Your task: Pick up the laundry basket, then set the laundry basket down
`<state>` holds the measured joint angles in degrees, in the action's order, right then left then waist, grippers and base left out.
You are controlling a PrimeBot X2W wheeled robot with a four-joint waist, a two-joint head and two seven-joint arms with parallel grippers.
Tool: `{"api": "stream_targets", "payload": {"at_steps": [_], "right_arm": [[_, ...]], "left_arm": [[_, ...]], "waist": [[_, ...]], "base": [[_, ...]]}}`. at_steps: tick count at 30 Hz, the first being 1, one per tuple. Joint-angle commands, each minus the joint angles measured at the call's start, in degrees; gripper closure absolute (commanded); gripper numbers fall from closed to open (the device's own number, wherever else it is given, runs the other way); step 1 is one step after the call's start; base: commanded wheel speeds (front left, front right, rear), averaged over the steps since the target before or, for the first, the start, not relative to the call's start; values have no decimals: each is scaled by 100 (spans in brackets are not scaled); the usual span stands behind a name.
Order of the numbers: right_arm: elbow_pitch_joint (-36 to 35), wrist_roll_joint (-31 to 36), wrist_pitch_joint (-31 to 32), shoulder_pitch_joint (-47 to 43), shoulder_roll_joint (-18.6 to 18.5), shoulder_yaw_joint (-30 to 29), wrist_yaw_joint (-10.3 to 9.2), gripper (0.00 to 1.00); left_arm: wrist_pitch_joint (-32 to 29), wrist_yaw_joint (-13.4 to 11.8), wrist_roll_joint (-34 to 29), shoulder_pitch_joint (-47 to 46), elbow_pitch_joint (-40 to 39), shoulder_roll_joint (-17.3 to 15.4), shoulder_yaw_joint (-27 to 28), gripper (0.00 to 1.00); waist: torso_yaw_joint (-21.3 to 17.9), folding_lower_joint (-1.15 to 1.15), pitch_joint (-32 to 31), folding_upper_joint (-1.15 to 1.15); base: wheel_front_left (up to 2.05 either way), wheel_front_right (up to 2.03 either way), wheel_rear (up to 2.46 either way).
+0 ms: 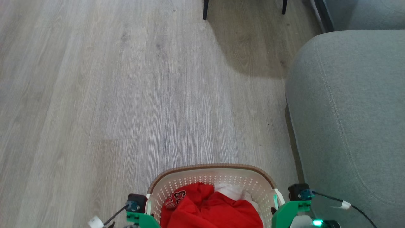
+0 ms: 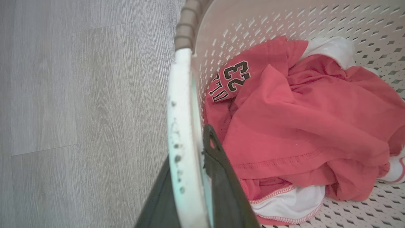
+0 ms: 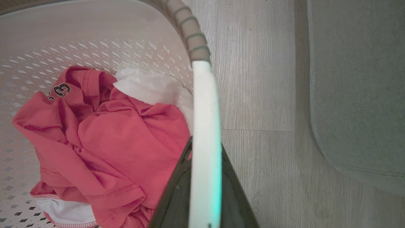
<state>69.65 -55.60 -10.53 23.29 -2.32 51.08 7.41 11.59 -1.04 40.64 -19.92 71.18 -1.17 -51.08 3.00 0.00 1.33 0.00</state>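
Both sides held: left gripper and right gripper clamp the handles of the laundry basket; it looks lifted, though its base is hidden; set-down remains.

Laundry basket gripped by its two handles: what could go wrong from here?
If the left gripper or right gripper slips off its thin white handle, the laundry basket could tilt and spill the red shirt. The grey sofa is close beside it; a swing might bump it.
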Motion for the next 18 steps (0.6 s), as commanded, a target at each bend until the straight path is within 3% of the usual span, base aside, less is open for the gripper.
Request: {"api": "stream_targets", "payload": {"at_steps": [1,18], "right_arm": [[-40,-28,-140,256,-55,75,8,100],[33,-377,-280,469,-55,430,8,100]], "left_arm": [[47,-26,27,-223,9,-171,104,100],[67,-49,207,-332,59,-171,-59,100]], "waist": [[-1,0,3,0],[-32,0,147,0]], "base": [[0,0,0],[0,0,0]]}}
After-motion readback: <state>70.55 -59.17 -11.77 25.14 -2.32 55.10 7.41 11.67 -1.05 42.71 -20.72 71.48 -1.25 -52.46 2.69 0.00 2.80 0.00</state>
